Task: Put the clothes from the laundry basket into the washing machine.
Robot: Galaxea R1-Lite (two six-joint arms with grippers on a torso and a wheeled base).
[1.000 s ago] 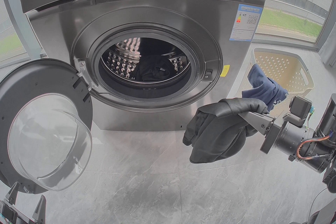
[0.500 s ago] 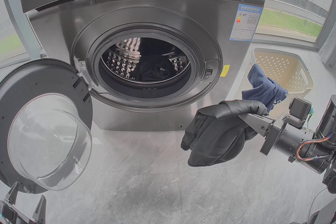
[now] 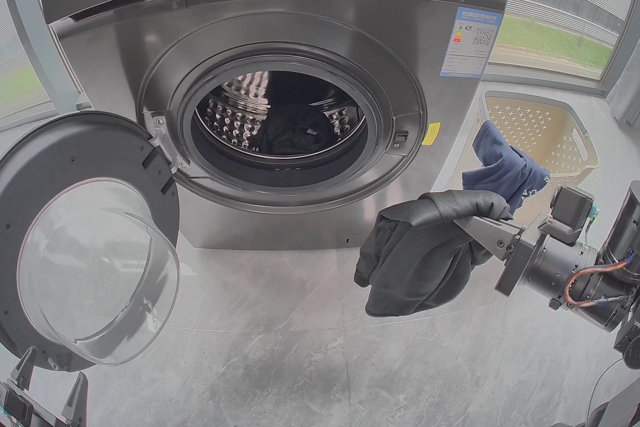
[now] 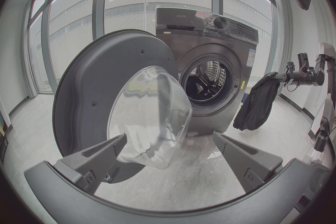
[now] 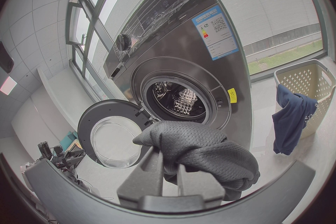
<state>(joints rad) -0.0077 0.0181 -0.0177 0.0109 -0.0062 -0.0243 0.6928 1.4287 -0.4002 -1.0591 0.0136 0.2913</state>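
Only the dark garment (image 3: 413, 255) swayed; right gripper (image 3: 467, 223) stays clenched on it, short of the washing machine (image 3: 280, 21). Empty left gripper (image 4: 169, 135) gapes.

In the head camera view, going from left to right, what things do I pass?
Round dark washer door with clear glass bowl, swung open → shiny steel drum of the silver washing machine → dark grey mesh garment hanging in the air → beige perforated plastic laundry basket.
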